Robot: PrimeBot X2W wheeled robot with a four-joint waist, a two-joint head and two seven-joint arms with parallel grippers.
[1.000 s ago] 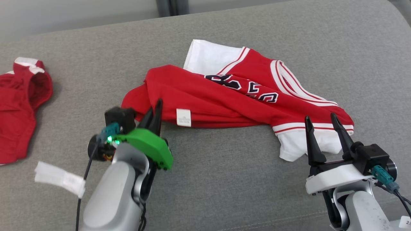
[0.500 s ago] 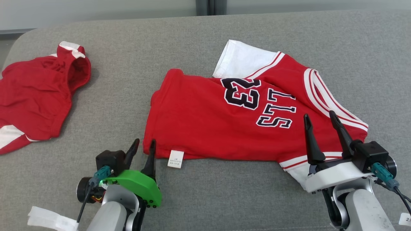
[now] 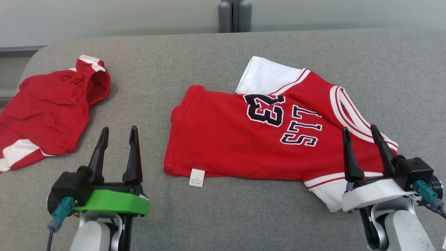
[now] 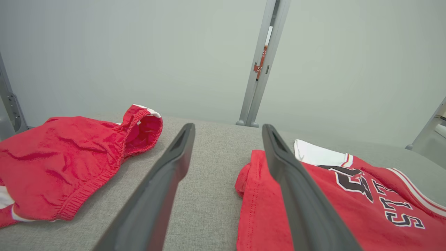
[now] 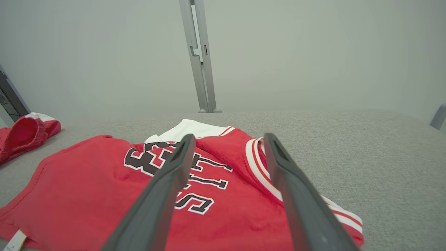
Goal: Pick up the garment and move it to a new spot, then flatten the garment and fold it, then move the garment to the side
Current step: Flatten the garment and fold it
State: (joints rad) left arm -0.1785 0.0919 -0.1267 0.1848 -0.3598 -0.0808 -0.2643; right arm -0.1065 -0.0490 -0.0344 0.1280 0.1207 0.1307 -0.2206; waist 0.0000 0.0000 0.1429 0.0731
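Observation:
A red jersey [image 3: 251,139] with white sleeves and dark "23" lettering lies spread on the grey cushioned surface [image 3: 223,212], its small white tag [image 3: 197,177] at the near hem. It also appears in the left wrist view, jersey [image 4: 313,198], and the right wrist view, jersey [image 5: 104,195]. My left gripper [image 3: 118,131] stands open left of the jersey, nothing between its fingers. My right gripper [image 3: 360,131] is open above the jersey's near right corner, close to a white sleeve, holding nothing.
A second red garment [image 3: 48,111] with white trim lies crumpled at the far left, also visible as red garment [image 4: 69,164]. A grey metal post [image 3: 234,15] stands behind the surface against a pale wall. Bare cushion lies between the two garments.
The head camera shifted. The left gripper let go of the jersey's near hem, drew back left and opened wide. The jersey went from bunched to spread flat. The right gripper stayed open.

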